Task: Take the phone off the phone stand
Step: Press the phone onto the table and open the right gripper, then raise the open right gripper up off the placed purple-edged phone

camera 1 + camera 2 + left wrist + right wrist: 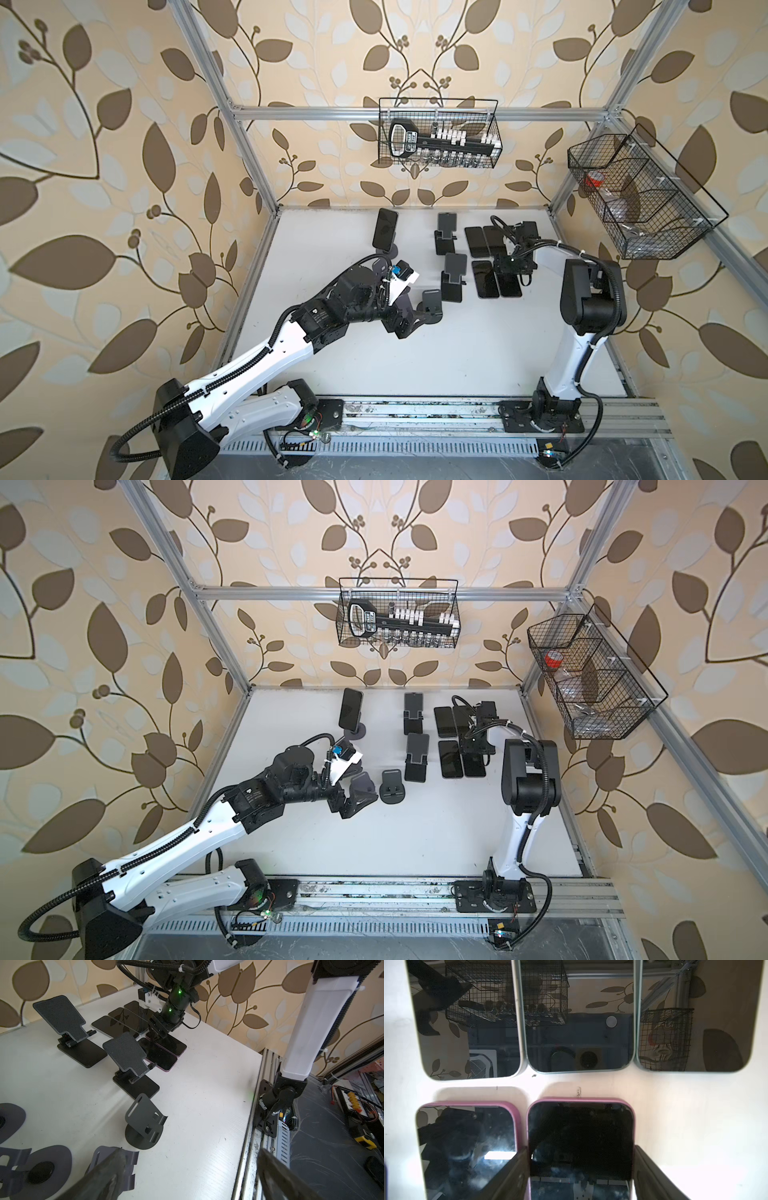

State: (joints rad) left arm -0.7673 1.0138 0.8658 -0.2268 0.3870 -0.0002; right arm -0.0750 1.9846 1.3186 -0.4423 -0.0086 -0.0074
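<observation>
Right gripper point(581, 1149) clamps the long edges of a pink-rimmed, black-glass phone point(580, 1122) that lies on the white counter point(695, 1105) beside four other phones point(579, 1022). It is likely rigid, light, slick and breakable, so a side-edge hold suits. Left gripper point(191, 1155) gapes, empty.

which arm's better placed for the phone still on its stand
Left: the left gripper is open, empty, nearer the standing phone; the right gripper grips a flat pink phone.
</observation>
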